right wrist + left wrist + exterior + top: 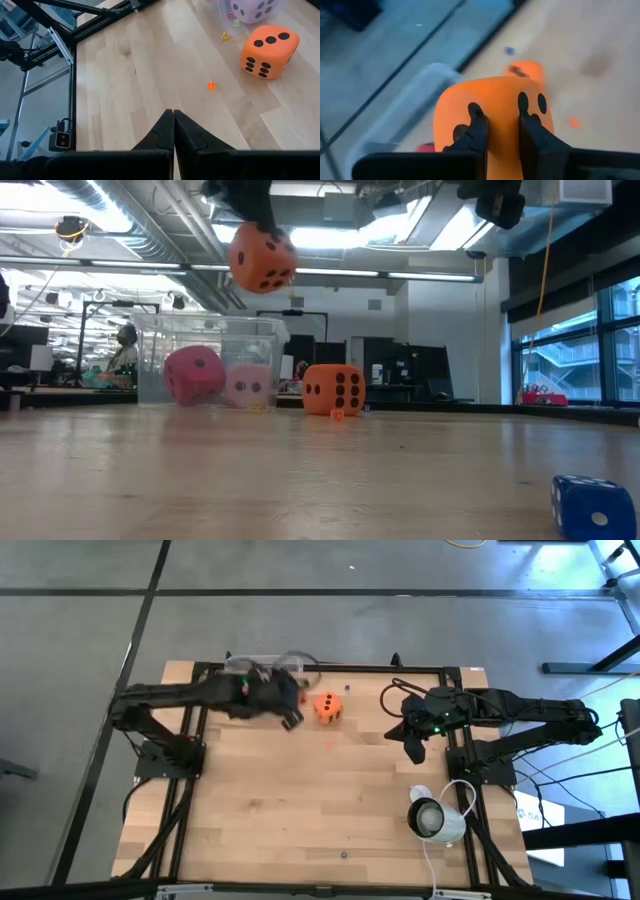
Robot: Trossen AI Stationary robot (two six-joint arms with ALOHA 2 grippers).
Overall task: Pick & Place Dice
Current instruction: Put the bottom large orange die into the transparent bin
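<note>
The left gripper (502,132) is up in the air near the far edge of the table (300,810), with its jaws closed narrowly on an orange die (262,258). In the left wrist view the two fingers (476,131) pinch one corner part of this die, and the die is tilted, so no face is level; a face with dark pips turns toward the camera. A cube has no long axis, so only the tilt can be told.

Below and behind it stands a clear plastic box (205,365) at the far edge. In the low view the red die (193,375) and the pale pink die (248,385) show at this box, side by side; if they are inside it or only behind its wall, I cannot tell for sure.

To the right of the box, the second orange die (329,707) sits flat on the wood, with a six-pip face toward the low camera. Just near it lies a very small orange bead (211,85).

Further right, the right gripper (173,131) hangs above the table with its fingers pressed together, holding nothing. Nearer to the front on the right side lies a white round device (436,818) with a cable. A blue die (594,507) is close to the low camera.
</note>
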